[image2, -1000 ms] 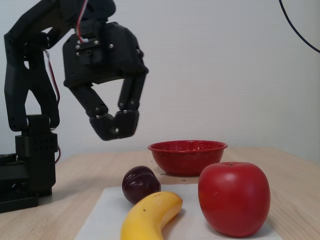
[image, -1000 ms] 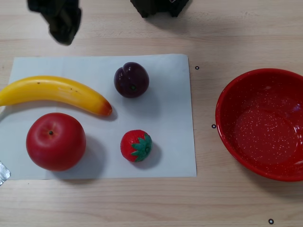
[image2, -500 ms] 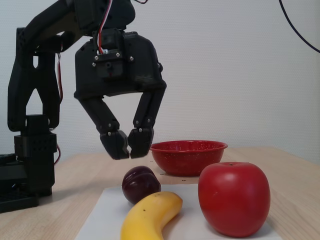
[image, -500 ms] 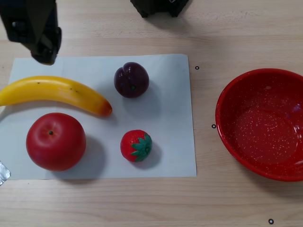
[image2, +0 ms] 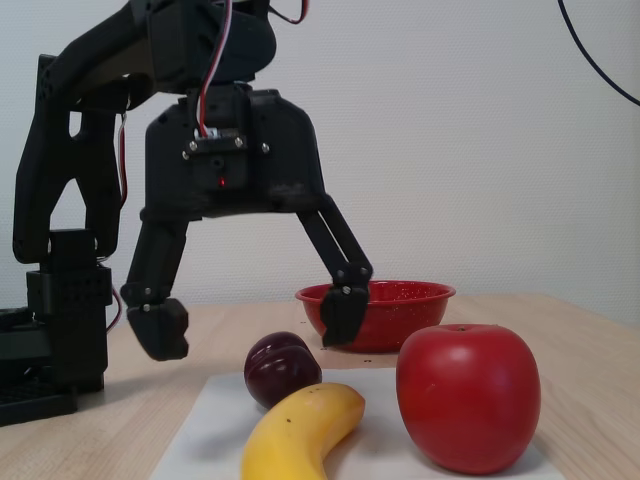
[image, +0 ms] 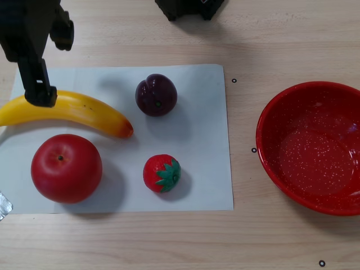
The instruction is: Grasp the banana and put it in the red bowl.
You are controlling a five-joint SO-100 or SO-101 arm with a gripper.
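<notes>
- Since the earlier frames, the gripper (image2: 250, 325) has dropped lower and its jaws have gone from nearly closed to widely spread; the fruit and the bowl lie where they did.
- Table (image: 169, 242): light wood, with small black ring marks near the bowl; no readable writing or brand shows anywhere.
- Paper sheet (image: 202, 140): white, flat on the left half of the table in the other view, carrying all four fruits.
- Arm (image2: 60, 200): black, standing at the left of the fixed view; a small red light shows on the gripper body.
- Red bowl (image: 315, 146): right of the sheet and off it in the other view, white-speckled inside and empty; in the fixed view it sits far behind the fruit (image2: 375, 310).
- Banana (image: 73, 109): on the sheet's far-left part, orange-brown tip pointing right toward the strawberry; one black finger (image: 36, 84) overlaps its far edge. Whether it touches cannot be told.
- Red apple (image: 66, 167): just near of the banana.
- Plum (image: 156, 94): right of the banana's tip, apart from it.
- Strawberry (image: 161, 173): smallest, right of the apple.
</notes>
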